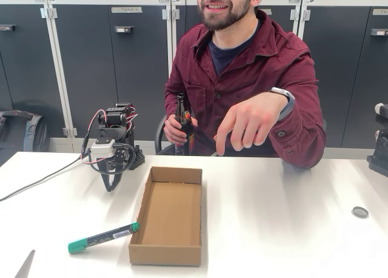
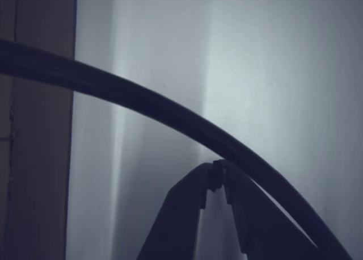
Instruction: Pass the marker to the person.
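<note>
The green-capped marker (image 1: 102,237) lies tilted on the white table (image 1: 273,229) near the front left, its right end up on the left rim of the cardboard box. My gripper (image 1: 111,186) hangs folded at the arm's base, tips down on the table, well behind the marker and apart from it. In the wrist view the two fingertips (image 2: 218,177) meet with nothing between them, and a black cable (image 2: 142,101) arcs across the picture. The person (image 1: 242,77) sits behind the table in a dark red shirt, one hand (image 1: 245,123) reaching forward over the table edge, the other holding a brown bottle (image 1: 184,127).
A shallow open cardboard box (image 1: 168,214) stands in the middle of the table, right of the marker. A small round cap (image 1: 360,212) lies at the right. Cables run from the arm off the left edge. Grey cabinets line the back.
</note>
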Available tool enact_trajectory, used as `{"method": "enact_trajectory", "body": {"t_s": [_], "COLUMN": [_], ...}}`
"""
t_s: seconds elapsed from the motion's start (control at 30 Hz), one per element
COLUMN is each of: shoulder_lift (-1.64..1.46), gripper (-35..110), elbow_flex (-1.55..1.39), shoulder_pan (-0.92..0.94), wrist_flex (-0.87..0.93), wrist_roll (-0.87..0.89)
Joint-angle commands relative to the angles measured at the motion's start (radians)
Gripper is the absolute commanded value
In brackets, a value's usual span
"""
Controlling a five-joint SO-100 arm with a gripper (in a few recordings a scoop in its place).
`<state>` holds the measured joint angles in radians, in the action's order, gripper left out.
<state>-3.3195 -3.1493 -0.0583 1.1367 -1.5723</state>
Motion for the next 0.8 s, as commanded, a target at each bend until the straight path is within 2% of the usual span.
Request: {"method": "enact_trajectory", "body": {"t_s": [0.0, 0.47, 0.53, 0.6, 0.7, 0.77], "shoulder_lift": [-0.011, -0.011, 0.02, 0.225, 0.607, 0.845], "gripper": [-5, -5, -5, -5, -4, -2], "elbow_flex": [-0.023, -0.023, -0.003, 0.106, 0.337, 0.549], "shoulder_pan": [-0.008, -0.009, -0.026, -0.003, 0.032, 0.086], "wrist_flex": [-0.008, 0.0, -0.054, -0.121, -0.187, -0.147], "wrist_roll": [0.037, 0.04, 0.138, 0.242, 0.552, 0.738]}}
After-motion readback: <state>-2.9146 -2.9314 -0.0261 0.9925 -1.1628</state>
